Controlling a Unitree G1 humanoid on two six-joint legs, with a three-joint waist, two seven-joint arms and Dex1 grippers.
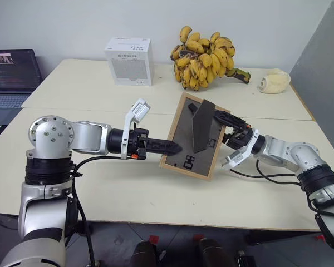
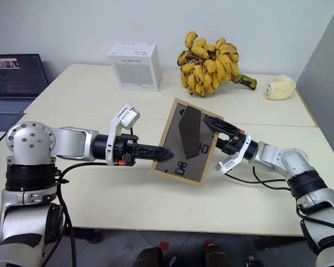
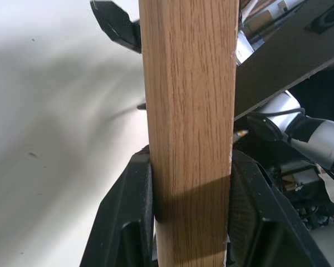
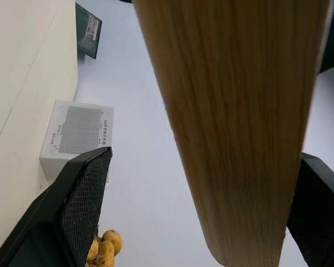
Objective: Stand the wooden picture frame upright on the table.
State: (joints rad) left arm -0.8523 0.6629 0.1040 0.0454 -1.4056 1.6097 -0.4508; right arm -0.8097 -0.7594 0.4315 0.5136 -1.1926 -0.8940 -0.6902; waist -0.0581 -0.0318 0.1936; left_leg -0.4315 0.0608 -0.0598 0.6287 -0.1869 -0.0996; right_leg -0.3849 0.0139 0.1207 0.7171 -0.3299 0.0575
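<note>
Two claws meet on one object. Our left claw [image 1: 175, 148] is clamped on the left edge of the small rectangular light-wood picture frame [image 1: 196, 136]; from the left wrist we see its two black fingers [image 3: 128, 222] pressed flat against either side of the wood. Our right claw [image 1: 225, 125] stands wide apart at the frame's right edge, one finger [image 4: 80, 208] on each side of the wood with clear gaps between them and it, so it grips nothing.

We see the frame held off the large pale cream tabletop [image 1: 128, 189], tilted, with its dark grey-brown back panel facing us. Its fold-out stand [image 1: 202, 127] sticks out from that panel.

Farther back on the tabletop, well apart from the frame, stands a white cardboard box [image 1: 129, 61] printed with a grey dotted square. To its right lies a large bunch of yellow bananas with brown spots [image 1: 205, 58], and near the far right corner a pale cream lumpy object [image 1: 274, 81]. An open dark laptop [image 1: 12, 75] sits beyond the tabletop's left edge.
</note>
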